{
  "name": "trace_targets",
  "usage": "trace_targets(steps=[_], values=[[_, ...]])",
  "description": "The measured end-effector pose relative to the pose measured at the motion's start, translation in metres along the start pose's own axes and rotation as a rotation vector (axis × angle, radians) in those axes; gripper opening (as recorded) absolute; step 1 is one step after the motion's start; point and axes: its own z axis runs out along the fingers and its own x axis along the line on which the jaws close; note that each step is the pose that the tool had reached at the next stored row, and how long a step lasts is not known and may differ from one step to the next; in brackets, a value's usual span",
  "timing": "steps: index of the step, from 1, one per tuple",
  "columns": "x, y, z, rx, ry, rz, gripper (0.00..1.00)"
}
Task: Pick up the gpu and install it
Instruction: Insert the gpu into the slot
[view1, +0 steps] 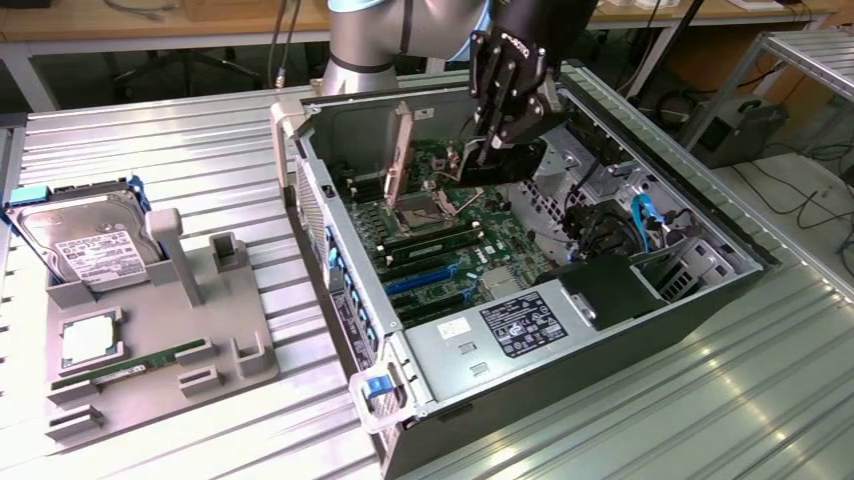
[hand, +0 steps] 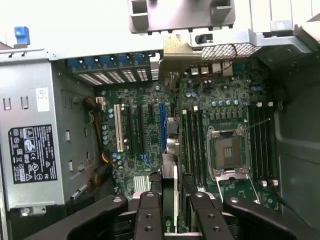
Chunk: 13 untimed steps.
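Exterior view: the arm's black gripper (view1: 505, 148) reaches into the open grey computer case (view1: 534, 420), which lies on the ribbed metal table (view1: 174, 150). It pinches the gpu (view1: 514, 168), a slim black expansion card, edge-down just above the green motherboard (view1: 467, 245), presumably so its connector can meet a slot. At the exterior view's left, a silver hard drive (view1: 87, 245) stands in a grey holder (view1: 200, 310).

Wrist view: the gripper (hand: 172, 220) has its fingers (hand: 149, 215) clamped on both faces of the gpu (hand: 170, 187). The card is seen edge-on and apparently runs parallel to the long expansion slots (hand: 145, 125), so that it can seat squarely.

Silver-grey jointed arm (view1: 363, 45), black hand (view1: 507, 138), screw-studded fingers (hand: 149, 220)
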Motion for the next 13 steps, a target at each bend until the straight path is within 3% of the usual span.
trace_targets(steps=[7, 9, 11, 13], values=[[0.000, -0.0002, 0.0031, 0.0010, 0.0083, -0.132, 0.26], [0.001, 0.0008, 0.0053, 0.0022, 0.0088, -0.143, 0.26], [0.002, 0.0042, 0.0089, 0.0084, 0.0089, -0.143, 0.26], [0.002, 0.0072, 0.0150, 0.0107, 0.0089, -0.142, 0.26]])
